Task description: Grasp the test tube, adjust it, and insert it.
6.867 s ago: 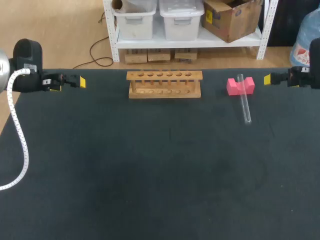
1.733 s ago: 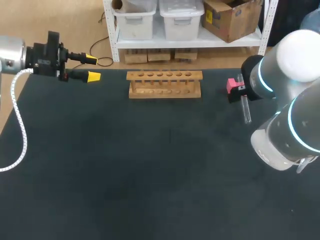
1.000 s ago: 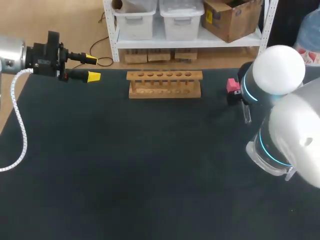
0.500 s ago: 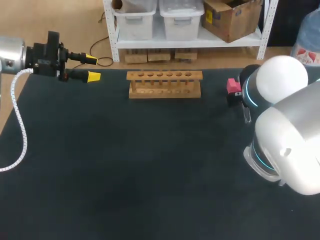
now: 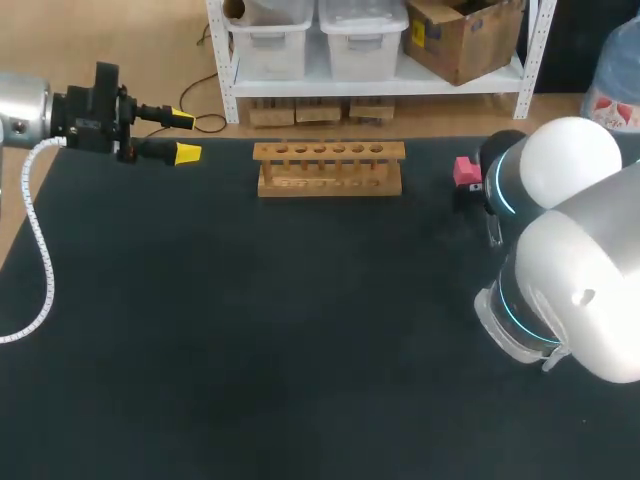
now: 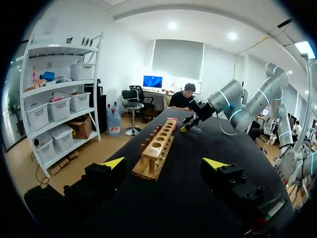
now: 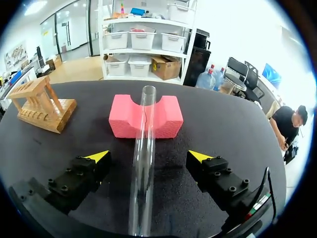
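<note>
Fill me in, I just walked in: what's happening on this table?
The right end effector is open around the test tube, which lies with one end propped in the notch of the pink block; neither finger touches it. The left end effector, also open, hangs off to one side of the wooden rack. Nothing is grasped yet.

We see a test tube (image 7: 142, 148) that looks like clear glass, smooth and shiny. The pink block (image 7: 146, 116) looks like soft foam, dull and a bit grainy. The rack (image 5: 329, 168) is pale wood, smooth but not shiny. The table (image 5: 300, 330) top looks like dark cloth, dull and a little rough. Our right arm (image 5: 580, 290) has a glossy white shell, like plastic. Our left arm (image 5: 18, 108) looks like silver metal, with a ribbed white hose (image 5: 49, 290). Our left gripper (image 6: 166, 163) and right gripper (image 7: 148, 157) are dull black with smooth yellow tips.
</note>
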`<state>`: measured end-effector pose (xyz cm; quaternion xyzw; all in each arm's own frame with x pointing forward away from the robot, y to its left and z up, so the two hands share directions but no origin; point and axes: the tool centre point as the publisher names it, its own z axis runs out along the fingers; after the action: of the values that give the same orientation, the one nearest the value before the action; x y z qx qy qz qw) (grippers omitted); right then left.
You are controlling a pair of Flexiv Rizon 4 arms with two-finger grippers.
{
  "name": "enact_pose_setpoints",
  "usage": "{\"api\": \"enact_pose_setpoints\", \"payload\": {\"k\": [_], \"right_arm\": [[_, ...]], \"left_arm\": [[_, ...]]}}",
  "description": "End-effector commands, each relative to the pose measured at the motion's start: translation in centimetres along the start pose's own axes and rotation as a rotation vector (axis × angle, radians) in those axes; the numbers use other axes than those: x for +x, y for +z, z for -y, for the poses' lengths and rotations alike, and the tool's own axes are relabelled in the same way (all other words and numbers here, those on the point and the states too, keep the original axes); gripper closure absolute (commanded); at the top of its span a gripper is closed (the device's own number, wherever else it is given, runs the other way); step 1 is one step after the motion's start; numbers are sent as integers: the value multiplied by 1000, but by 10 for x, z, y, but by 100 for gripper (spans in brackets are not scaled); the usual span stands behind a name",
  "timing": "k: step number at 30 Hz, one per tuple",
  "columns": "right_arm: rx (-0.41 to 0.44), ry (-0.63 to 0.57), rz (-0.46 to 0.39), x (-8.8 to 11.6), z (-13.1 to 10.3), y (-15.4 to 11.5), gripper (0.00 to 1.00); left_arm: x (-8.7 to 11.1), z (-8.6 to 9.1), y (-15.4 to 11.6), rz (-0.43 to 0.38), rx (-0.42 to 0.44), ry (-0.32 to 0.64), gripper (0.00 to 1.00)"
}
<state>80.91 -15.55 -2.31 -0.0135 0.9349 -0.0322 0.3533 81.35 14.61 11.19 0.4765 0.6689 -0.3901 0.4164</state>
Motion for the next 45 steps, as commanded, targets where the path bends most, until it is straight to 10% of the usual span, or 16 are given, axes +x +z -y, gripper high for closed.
{"api": "enact_pose_setpoints", "payload": {"k": [1,6,11,34,37,45], "right_arm": [[-15,2,-3,-1,3,2,0],[-18,2,-3,-1,3,2,6],[-20,-3,-4,-1,1,2,42],[-32,-2,-13,-2,-5,2,66],[-31,1,-14,-2,-5,1,88],[-26,11,-22,-1,-7,0,100]], "left_arm": [[1,0,0,3,-1,3,0],[1,0,0,3,-1,3,0],[1,0,0,3,-1,3,0],[1,0,0,3,-1,3,0],[1,0,0,3,-1,3,0],[1,0,0,3,-1,3,0]]}}
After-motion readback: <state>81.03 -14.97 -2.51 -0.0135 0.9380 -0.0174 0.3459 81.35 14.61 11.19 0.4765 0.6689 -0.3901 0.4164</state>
